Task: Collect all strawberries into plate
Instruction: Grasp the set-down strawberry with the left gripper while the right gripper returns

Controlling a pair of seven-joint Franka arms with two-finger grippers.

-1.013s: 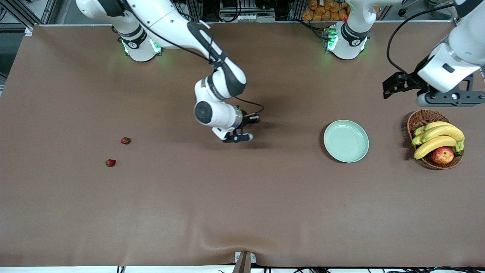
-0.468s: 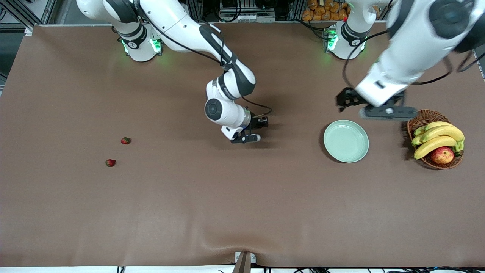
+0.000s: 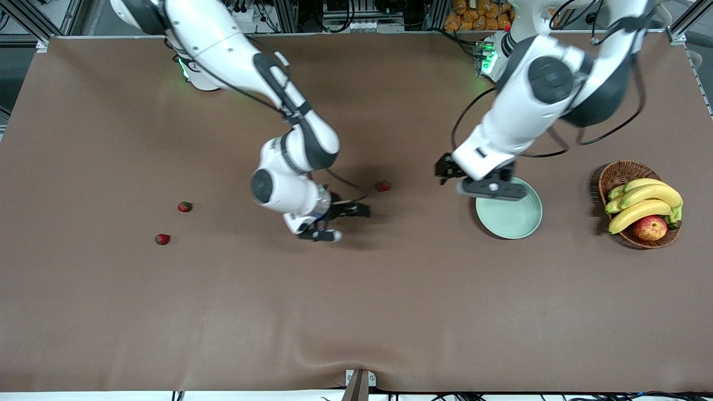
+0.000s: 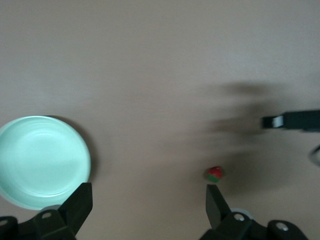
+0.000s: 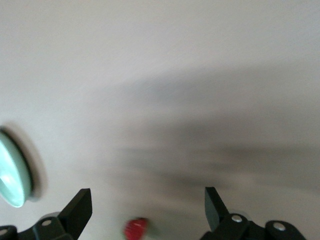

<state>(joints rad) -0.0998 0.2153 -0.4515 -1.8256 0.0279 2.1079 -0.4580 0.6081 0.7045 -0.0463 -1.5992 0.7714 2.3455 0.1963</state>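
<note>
One strawberry (image 3: 382, 185) lies on the brown table between my right gripper (image 3: 341, 223) and the pale green plate (image 3: 515, 223). My right gripper is open and holds nothing; in its wrist view the strawberry (image 5: 136, 228) sits between the spread fingers of the gripper (image 5: 147, 207). Two more strawberries (image 3: 185, 206) (image 3: 162, 239) lie toward the right arm's end of the table. My left gripper (image 3: 490, 188) hangs open over the plate's rim. In the left wrist view its gripper (image 4: 147, 205) has the plate (image 4: 42, 160) and the strawberry (image 4: 215, 173) to either side.
A brown wicker basket (image 3: 615, 175) with bananas (image 3: 643, 203) and an apple (image 3: 650, 228) stands at the left arm's end, beside the plate. The right gripper's finger (image 4: 295, 120) shows in the left wrist view.
My right gripper opened and let go of a strawberry, which now lies on the table, then drew back. My left arm swung from above the basket to over the plate's rim.
</note>
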